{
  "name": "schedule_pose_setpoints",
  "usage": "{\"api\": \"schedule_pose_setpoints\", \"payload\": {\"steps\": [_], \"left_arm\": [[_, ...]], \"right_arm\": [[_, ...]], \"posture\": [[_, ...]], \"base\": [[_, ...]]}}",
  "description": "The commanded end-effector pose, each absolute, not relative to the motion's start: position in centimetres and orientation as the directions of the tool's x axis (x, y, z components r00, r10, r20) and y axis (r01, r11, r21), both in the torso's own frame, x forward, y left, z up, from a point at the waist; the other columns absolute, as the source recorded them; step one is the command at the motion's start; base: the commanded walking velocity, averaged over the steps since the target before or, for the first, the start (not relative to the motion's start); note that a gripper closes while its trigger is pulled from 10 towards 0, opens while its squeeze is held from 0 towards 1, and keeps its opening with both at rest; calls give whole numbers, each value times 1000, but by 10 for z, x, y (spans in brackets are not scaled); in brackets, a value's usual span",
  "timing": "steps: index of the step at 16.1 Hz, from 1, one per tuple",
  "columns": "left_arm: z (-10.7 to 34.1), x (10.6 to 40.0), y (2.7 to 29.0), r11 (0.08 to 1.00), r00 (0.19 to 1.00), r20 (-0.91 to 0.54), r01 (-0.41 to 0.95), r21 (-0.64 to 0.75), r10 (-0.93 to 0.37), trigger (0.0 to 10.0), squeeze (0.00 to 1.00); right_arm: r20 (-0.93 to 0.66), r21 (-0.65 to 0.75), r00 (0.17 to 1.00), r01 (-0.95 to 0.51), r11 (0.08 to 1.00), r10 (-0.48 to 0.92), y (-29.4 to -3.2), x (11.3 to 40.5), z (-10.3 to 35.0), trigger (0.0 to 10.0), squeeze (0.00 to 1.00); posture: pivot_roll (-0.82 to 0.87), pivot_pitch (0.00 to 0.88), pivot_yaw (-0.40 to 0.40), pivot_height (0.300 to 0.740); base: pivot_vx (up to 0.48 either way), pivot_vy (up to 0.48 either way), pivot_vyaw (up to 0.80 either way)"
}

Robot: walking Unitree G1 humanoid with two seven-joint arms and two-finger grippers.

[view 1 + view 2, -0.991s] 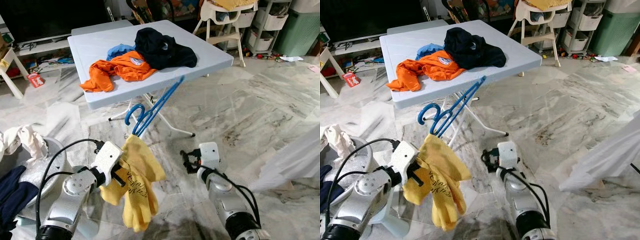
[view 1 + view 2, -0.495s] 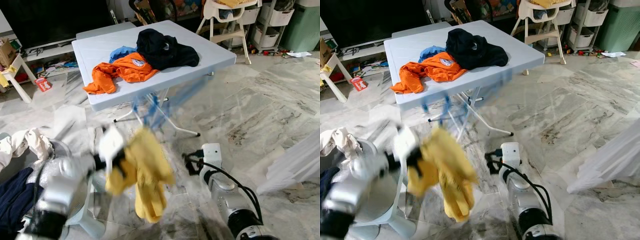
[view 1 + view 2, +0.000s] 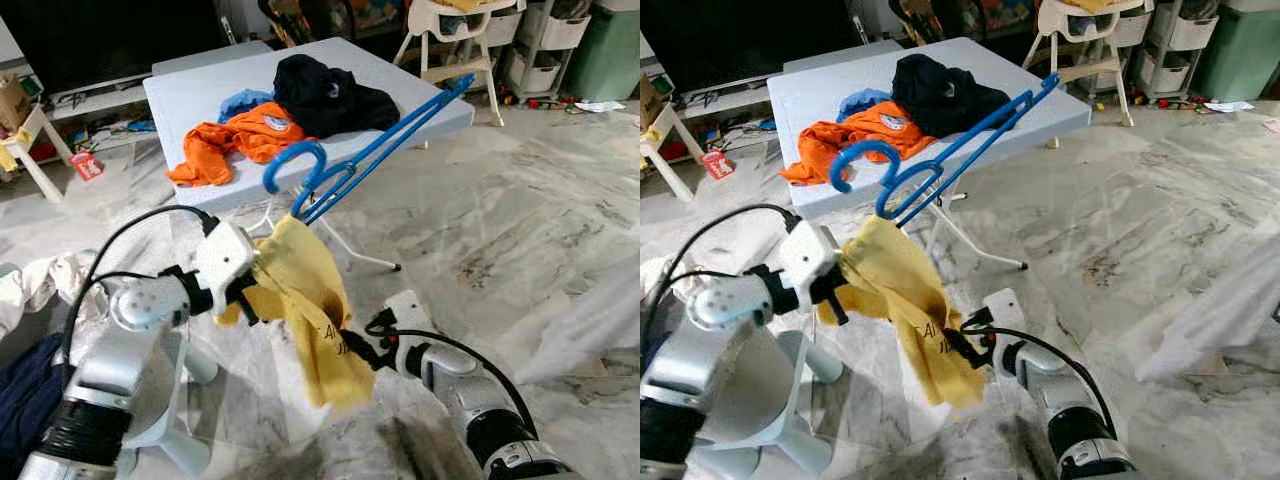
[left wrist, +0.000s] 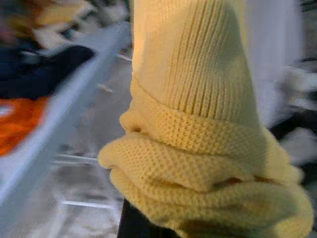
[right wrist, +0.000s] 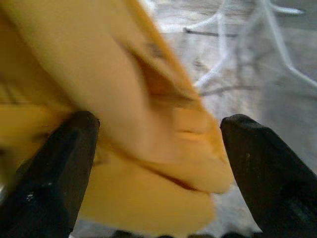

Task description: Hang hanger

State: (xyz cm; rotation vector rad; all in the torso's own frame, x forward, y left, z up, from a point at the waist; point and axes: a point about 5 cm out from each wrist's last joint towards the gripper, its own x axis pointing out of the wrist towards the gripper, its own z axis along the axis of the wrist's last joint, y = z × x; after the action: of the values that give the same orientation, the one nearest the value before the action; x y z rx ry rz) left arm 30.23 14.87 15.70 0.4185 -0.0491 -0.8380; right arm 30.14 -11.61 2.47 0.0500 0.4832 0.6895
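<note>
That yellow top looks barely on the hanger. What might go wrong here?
The yellow garment hangs bunched at one end of the blue hanger, so it may slide off. The right claw is open around its lower part, and a pull there might drag it down. The hanger's long end points toward the table and might snag the clothes piled there.

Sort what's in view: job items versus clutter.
Job: blue plastic hanger; yellow knit garment draped on it; left gripper gripping both; right gripper, open around the garment's lower part.

Clutter: orange shirt, black garment, white folding table.
</note>
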Motion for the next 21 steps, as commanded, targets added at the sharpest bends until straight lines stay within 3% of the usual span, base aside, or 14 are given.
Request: {"api": "schedule_pose_setpoints", "payload": {"steps": [1, 6, 7, 8, 16, 21], "left_arm": [[153, 303, 150, 617, 712, -96, 661, 427, -696, 10000, 0], [106, 289, 133, 594, 685, -182, 711, 376, -705, 10000, 0], [100, 289, 130, 613, 694, -173, 705, 357, -699, 10000, 0], [98, 288, 128, 615, 699, -172, 700, 363, -694, 10000, 0], [121, 295, 113, 695, 741, -6, 633, 340, -672, 10000, 0], [137, 293, 100, 700, 724, 70, 631, 333, -686, 10000, 0]], "right_arm": [[-380, 232, 620, -655, 720, 686, -105, 299, 29, 10000, 0], [-363, 325, 410, -786, 526, 837, -103, 271, 24, 10000, 0], [-385, 287, 414, -795, 534, 825, -107, 270, 24, 1451, 0], [-417, 248, 448, -781, 574, 791, -113, 272, 21, 0, 0], [-583, 53, 604, -640, 767, 544, -135, 288, 9, 0, 0], [-518, -79, 781, -450, 890, 349, -150, 316, 27, 0, 0]], "posture": [[-26, 18, 46, 740], [-52, 37, 39, 740], [-57, 37, 37, 740], [-65, 44, 29, 740], [-60, 54, 3, 740], [-61, 58, -1, 740]], "base": [[0, 0, 0], [0, 0, 0], [0, 0, 0], [0, 0, 0], [0, 0, 0], [0, 0, 0]]}}
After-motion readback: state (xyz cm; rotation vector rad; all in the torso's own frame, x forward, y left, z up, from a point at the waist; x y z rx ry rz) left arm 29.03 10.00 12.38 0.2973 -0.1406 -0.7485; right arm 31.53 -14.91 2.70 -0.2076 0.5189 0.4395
